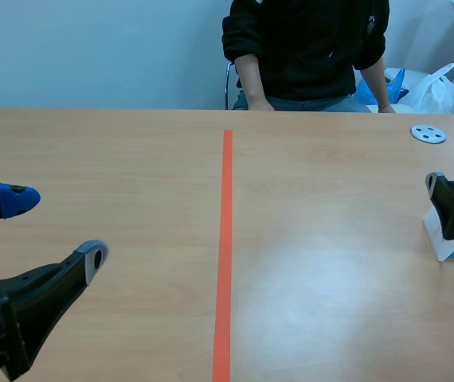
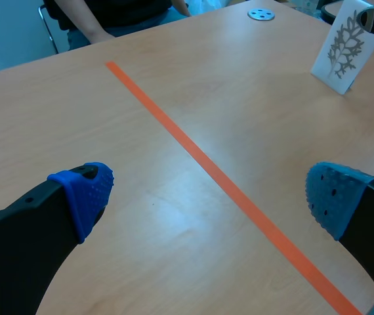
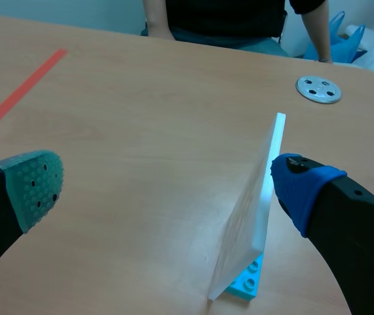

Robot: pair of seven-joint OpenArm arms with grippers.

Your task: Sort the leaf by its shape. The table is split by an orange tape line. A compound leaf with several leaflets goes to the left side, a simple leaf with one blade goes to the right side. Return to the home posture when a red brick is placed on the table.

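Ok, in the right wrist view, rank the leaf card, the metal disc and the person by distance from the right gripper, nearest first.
1. Leaf card: between the right gripper's fingers, close by the blue pad.
2. Metal disc: ahead of the gripper, past the card.
3. Person: farthest, seated behind the disc.

You're in what looks like a lab test room: a plain wood bench [image 1: 330,239] marked by an orange tape line [image 1: 225,239], a bare pale wall [image 1: 91,48], and a person [image 1: 307,48] seated opposite.
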